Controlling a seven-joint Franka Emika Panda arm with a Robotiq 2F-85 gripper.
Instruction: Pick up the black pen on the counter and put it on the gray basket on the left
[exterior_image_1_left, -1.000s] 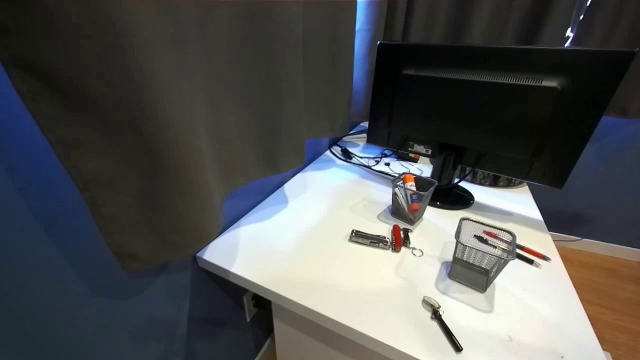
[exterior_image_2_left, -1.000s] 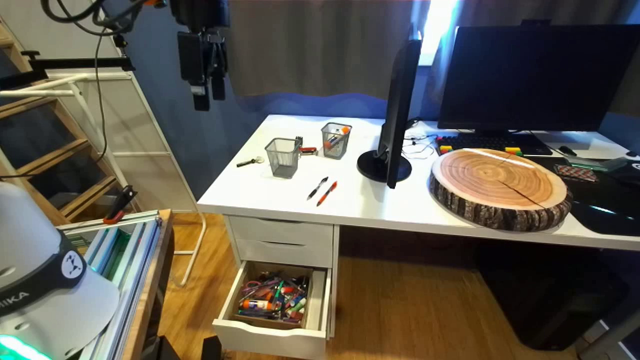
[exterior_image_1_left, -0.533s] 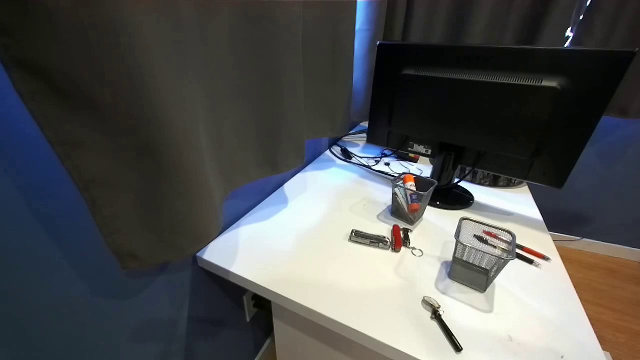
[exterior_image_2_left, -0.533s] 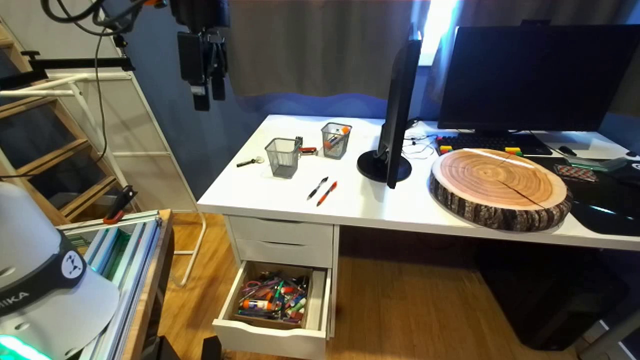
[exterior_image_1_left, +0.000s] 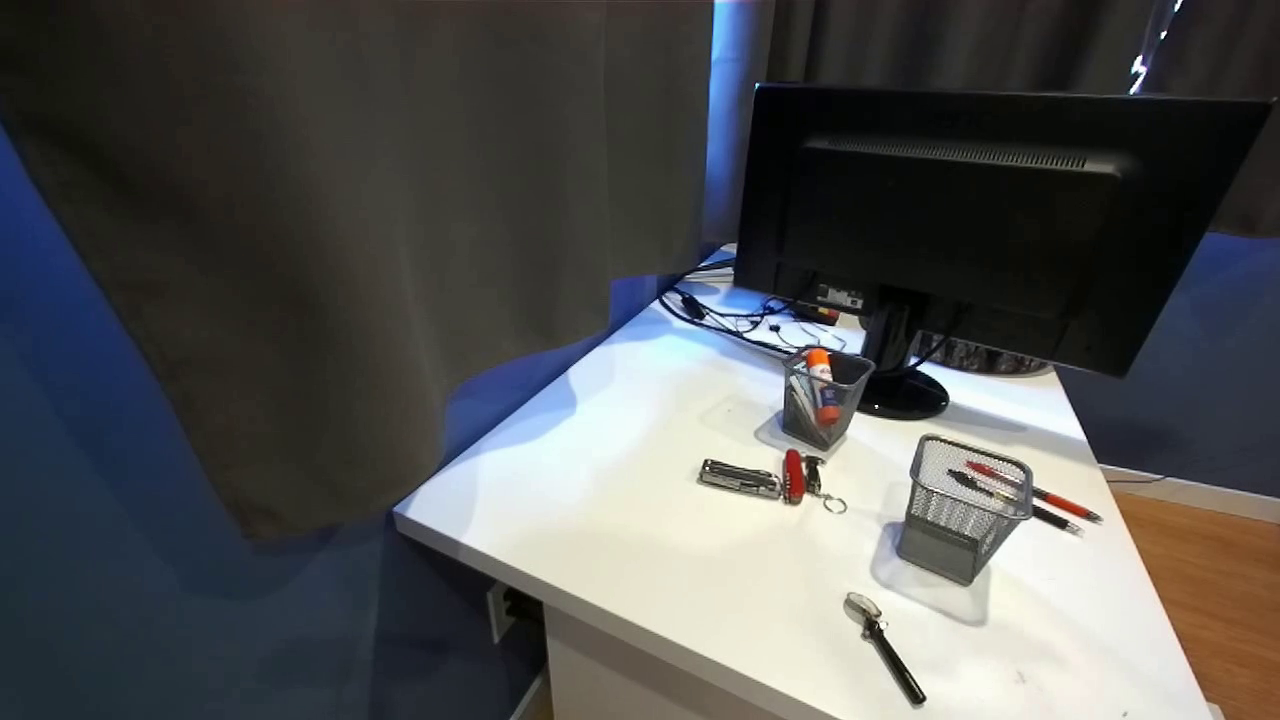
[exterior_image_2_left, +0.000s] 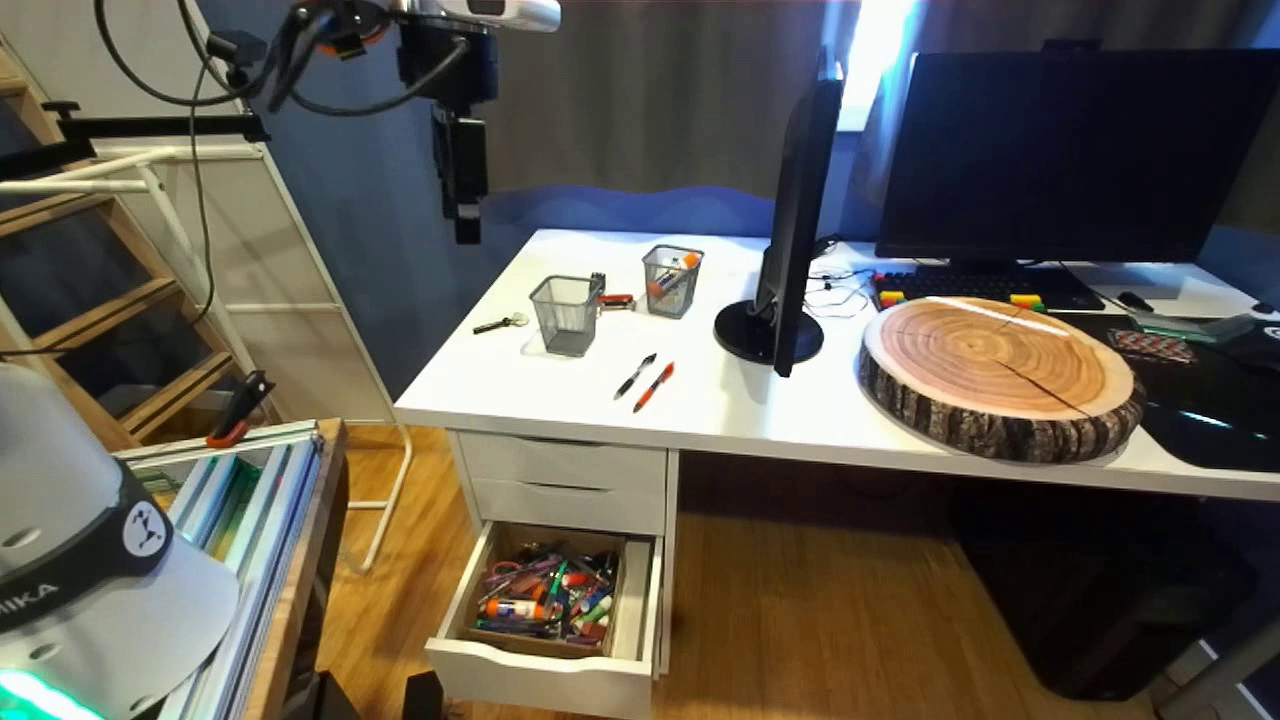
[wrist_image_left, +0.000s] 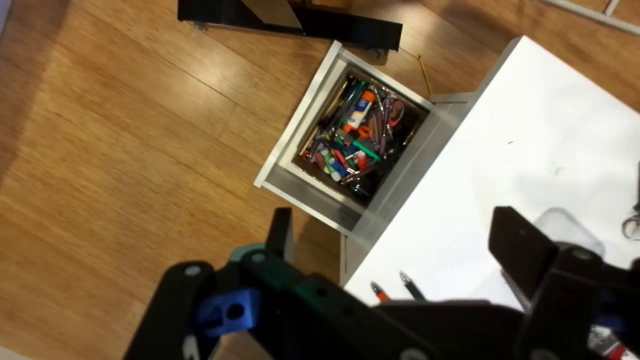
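The black pen lies on the white counter beside a red pen in both exterior views. In an exterior view, the black pen is partly seen through the mesh of the empty gray basket. This basket also stands left of the pens. My gripper hangs high above and beyond the counter's left end, well away from the pen. In the wrist view my gripper is wide open with nothing between its fingers. The black pen's tip shows there; the rest is hidden behind the gripper.
A second mesh basket holds glue sticks. A red pen, a magnifier, a red pocket knife and a multitool lie on the counter. A monitor stands right. An open drawer sticks out below.
In the last half second my gripper has moved right and slightly down, and it is still wide open. The pens and baskets have not moved.
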